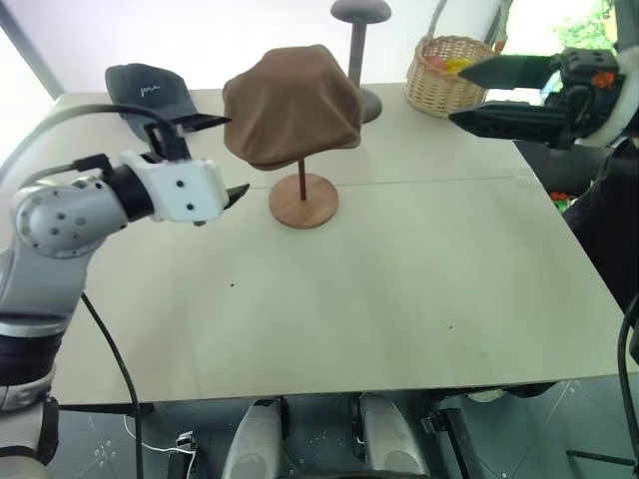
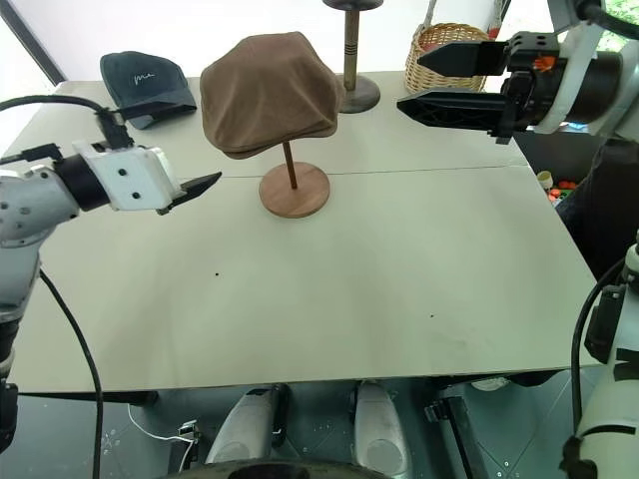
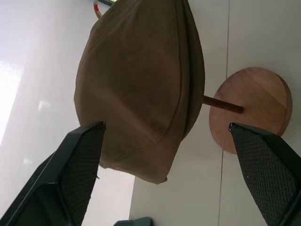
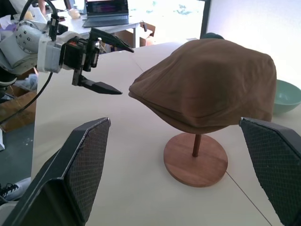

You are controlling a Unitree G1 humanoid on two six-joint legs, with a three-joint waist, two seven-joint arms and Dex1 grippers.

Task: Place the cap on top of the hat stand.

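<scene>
Cap: the brown cap [image 1: 292, 106] sits on the hat stand [image 1: 303, 199], upper centre of the head view.
Hidden: the cap covers the stand's top (rod and round base show).
Left gripper: the left gripper [image 1: 218, 158], left of the cap, fingers apart, holding nothing.
Right gripper: the right gripper [image 2: 427, 80], upper right, fingers apart, empty.
Behind: navy cap [image 1: 150, 90] upper left; grey stand [image 1: 360, 50], its base partly behind the cap; wicker basket [image 1: 444, 76].

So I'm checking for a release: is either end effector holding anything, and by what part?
Nothing is held. The cap sits on the hat stand, both end effectors open and apart from it.
</scene>
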